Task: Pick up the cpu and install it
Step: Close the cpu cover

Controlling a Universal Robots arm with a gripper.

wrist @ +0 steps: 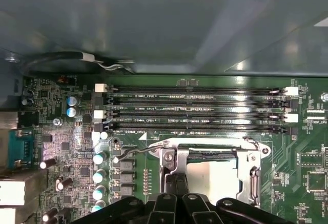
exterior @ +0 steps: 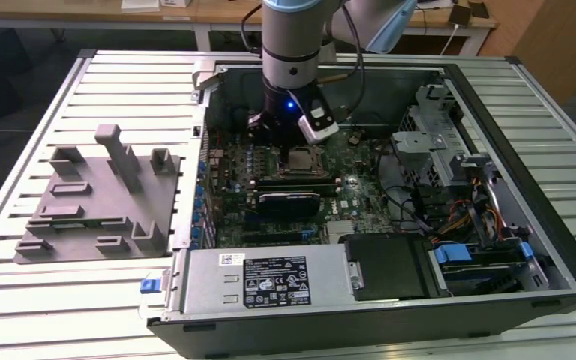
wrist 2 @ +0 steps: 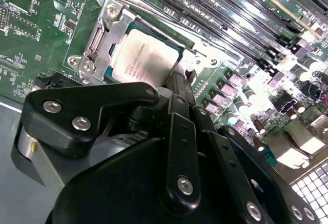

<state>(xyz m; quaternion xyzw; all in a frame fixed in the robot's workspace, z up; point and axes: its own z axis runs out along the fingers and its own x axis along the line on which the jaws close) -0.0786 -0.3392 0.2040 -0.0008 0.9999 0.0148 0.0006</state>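
The cpu, a flat square chip with a pale silvery top, lies flat inside the metal socket frame on the green motherboard. It also shows in the first wrist view as the cpu and in the exterior view as the cpu. My gripper is low inside the computer case, straight over the socket. It is shut, its narrow tip meeting one edge of the chip, with nothing seen held between its fingers.
Several memory slots run beside the socket, and its thin wire lever lies along the frame. A grey moulded fixture sits on the table at the exterior view's left. The power supply and drive cage line the case's near side.
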